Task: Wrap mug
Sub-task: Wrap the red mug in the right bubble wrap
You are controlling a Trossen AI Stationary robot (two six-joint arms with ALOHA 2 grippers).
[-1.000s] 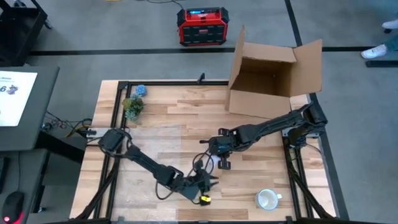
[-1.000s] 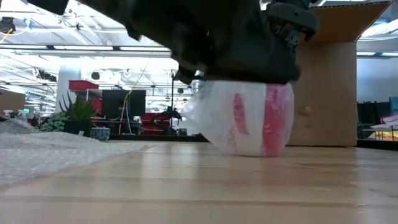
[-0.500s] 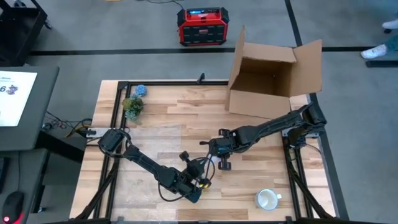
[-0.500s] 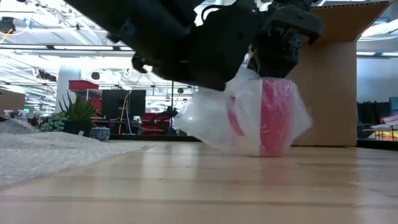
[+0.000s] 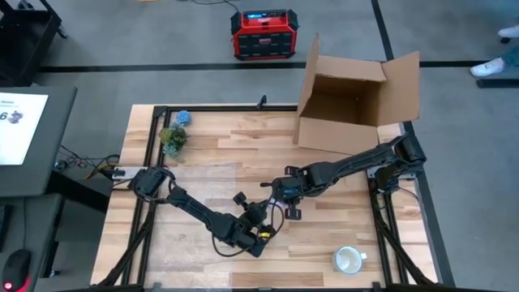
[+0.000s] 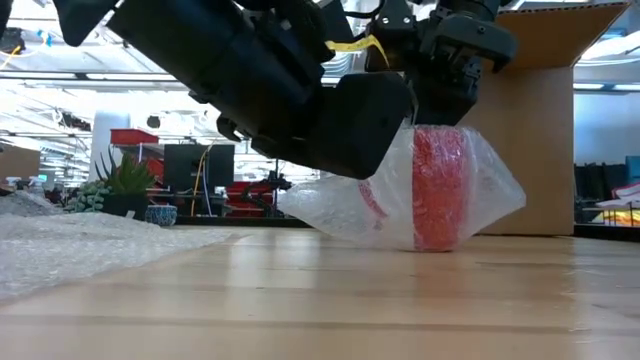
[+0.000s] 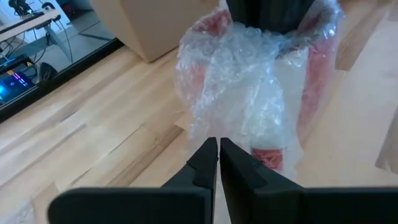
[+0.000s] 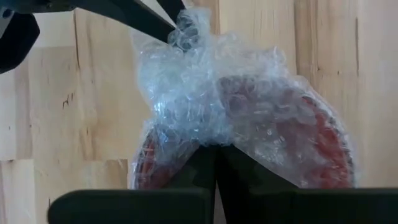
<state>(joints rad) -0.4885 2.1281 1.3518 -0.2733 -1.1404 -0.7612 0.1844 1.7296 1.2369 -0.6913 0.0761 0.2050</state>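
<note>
Pinching the bubble wrap (image 7: 249, 81) round the red mug (image 6: 440, 185) (both sides): left gripper (image 7: 218, 149), right gripper (image 8: 216, 149).

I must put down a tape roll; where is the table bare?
Bare wood lies between the plant and the box, and left of the white mug. The middle is crowded: both end effectors, left and right, meet at the wrapped mug.

bubble-wrapped red mug (image 6: 435, 190) stands on table (image 6: 300, 300) beneath dark arms.
</note>
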